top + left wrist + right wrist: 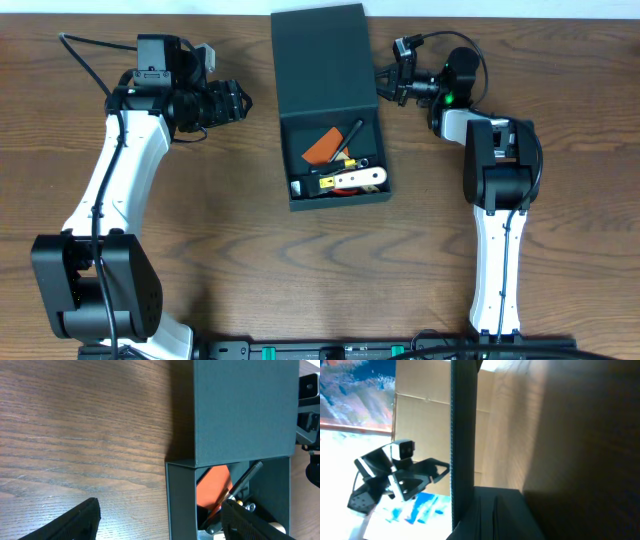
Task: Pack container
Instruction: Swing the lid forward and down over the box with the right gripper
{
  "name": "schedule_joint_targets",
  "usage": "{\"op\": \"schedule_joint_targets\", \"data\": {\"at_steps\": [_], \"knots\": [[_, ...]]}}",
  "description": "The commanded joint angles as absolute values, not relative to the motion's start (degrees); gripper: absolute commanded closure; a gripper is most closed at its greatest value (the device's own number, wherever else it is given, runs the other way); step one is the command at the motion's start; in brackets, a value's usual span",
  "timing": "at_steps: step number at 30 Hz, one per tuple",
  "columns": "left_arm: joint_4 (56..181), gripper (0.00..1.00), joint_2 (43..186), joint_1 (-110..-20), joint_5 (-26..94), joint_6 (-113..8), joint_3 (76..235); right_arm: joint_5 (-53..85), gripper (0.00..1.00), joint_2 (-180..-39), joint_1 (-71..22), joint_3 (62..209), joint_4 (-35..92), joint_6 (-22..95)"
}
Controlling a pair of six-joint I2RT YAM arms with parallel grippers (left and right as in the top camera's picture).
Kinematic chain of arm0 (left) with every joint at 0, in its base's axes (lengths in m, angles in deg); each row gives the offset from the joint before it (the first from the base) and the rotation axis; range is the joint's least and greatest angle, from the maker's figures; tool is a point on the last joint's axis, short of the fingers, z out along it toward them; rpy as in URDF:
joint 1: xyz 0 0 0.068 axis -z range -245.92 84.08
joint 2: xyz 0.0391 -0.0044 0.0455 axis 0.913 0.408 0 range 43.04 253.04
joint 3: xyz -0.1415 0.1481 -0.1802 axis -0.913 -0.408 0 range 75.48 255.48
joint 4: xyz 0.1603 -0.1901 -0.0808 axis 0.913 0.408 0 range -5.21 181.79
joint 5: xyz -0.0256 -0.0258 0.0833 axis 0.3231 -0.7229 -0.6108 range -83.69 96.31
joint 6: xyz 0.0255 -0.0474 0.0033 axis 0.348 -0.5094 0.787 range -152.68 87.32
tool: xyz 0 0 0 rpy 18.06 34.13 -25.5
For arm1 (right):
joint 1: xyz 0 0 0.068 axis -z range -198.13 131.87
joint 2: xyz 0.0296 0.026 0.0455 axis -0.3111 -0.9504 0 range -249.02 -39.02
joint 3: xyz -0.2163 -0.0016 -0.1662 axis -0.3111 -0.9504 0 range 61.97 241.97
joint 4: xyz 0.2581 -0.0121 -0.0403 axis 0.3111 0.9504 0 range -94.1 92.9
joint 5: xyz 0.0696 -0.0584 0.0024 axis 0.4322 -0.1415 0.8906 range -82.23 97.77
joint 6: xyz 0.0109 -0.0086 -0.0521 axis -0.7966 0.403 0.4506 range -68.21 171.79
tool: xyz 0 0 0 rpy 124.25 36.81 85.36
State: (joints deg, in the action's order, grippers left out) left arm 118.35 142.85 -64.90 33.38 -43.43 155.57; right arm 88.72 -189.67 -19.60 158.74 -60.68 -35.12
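The dark teal-black container (338, 201) stands open at the table's middle, its flap lid (322, 60) raised toward the far side. Inside lie an orange piece (322, 147), a black pen (352, 135) and a pale-handled tool (356, 180). My left gripper (232, 100) is open and empty, left of the lid. In the left wrist view its fingers (160, 506) straddle the container's left wall (180, 495). My right gripper (383, 85) is at the lid's right edge. In the right wrist view its fingers (495, 510) are together beside the lid's edge (462, 435).
The wooden table (200, 230) surrounds the container. Both arm bases stand at the near edge. In the right wrist view, my left arm's gripper (395, 477) shows beyond the lid.
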Motion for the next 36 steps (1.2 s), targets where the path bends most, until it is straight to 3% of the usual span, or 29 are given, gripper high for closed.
{"op": "schedule_joint_targets", "data": {"at_steps": [1,12,36], "knots": [[118.3,0.24,143.1,-65.0,34.2,-43.9,155.4,91.6,0.99,-190.1,-20.0,158.9,-63.3,-43.0],[118.3,0.24,143.1,-65.0,34.2,-43.9,155.4,93.4,0.99,-189.0,-20.0,158.9,-83.2,-65.8],[118.3,0.24,143.1,-65.0,34.2,-43.9,155.4,97.1,0.98,-183.6,-23.0,158.9,-77.1,-65.7]]}}
